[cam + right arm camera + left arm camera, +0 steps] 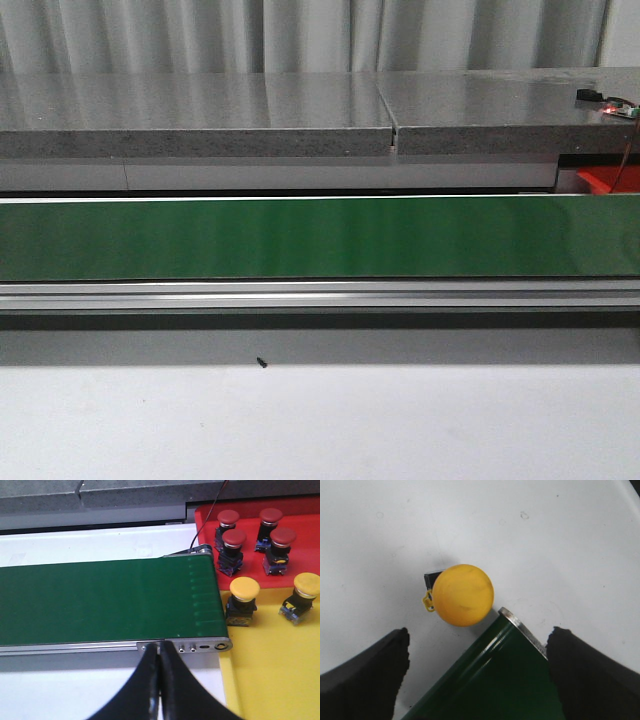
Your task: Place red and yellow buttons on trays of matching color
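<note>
**Most buttons sorted, one yellow left off the belt end**

Landmark: the green conveyor belt [320, 237], empty along its whole visible length in the front view.

Nearest, on the left wrist view: left gripper [477, 672] spread wide, holding nothing, hanging over the belt's end roller. Just beyond that end, on the white table [545, 540], one loose yellow button [462, 595], close to the roller but not on any tray.

At the belt's other end, on the right wrist view: right gripper [160, 680] pinched closed, empty, just short of the belt's near rail. Past the end, yellow tray [270, 680] with two yellow buttons; farther still, red tray [300, 507] with four red buttons.

Judged well advanced: six sorted by colour; remaining, apparently, only the loose yellow one.
</note>
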You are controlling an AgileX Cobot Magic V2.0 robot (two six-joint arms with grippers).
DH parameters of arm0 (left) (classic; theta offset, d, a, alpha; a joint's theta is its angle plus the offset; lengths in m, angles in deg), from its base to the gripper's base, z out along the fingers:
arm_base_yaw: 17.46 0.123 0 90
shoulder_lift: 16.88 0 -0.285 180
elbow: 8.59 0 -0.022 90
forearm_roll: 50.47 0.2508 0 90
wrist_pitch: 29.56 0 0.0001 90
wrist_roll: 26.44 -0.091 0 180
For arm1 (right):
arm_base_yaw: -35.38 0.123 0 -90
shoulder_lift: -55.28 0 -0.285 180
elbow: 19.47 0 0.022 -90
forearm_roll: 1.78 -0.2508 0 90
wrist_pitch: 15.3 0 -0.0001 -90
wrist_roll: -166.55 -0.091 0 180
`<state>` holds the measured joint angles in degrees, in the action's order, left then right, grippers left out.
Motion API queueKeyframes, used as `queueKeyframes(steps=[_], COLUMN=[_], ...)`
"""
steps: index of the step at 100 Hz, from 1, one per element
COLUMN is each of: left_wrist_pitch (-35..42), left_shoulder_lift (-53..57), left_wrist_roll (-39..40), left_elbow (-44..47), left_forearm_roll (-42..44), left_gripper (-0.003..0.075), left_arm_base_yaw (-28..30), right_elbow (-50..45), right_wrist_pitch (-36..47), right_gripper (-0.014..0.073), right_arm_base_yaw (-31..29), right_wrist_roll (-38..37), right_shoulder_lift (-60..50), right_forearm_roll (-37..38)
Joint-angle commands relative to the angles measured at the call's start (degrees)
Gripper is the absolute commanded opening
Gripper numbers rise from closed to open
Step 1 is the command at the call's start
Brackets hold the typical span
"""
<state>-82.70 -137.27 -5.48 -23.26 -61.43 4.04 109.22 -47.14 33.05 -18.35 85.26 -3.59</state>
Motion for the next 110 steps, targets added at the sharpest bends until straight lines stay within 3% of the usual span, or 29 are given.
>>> queueKeyframes(steps=[1,49,92,110], left_wrist_pitch=[2.29,6.15,7.44,7.33], left_shoulder_lift=[2.3,-0.75,-4.08,-4.64], left_wrist_roll=[3.83,10.05,10.17,10.17], left_elbow=[-2.16,-2.16,-2.24,-2.24], left_forearm_roll=[-0.5,0.39,-2.15,-2.95], left_gripper=[0.0554,0.0554,0.0554,0.0468], left_arm_base_yaw=[0.15,0.51,1.4,1.4], right_elbow=[1.49,1.49,1.49,1.49], right_wrist_pitch=[3.99,4.04,4.04,4.04], right_gripper=[-0.0067,-0.0067,-0.0067,-0.0067], right_arm_base_yaw=[0.11,0.11,0.11,0.11], right_wrist_roll=[0.54,0.54,0.54,0.54], right_shoulder_lift=[0.33,0.34,0.34,0.34], right_forearm_roll=[-0.02,-0.02,-0.02,-0.02])
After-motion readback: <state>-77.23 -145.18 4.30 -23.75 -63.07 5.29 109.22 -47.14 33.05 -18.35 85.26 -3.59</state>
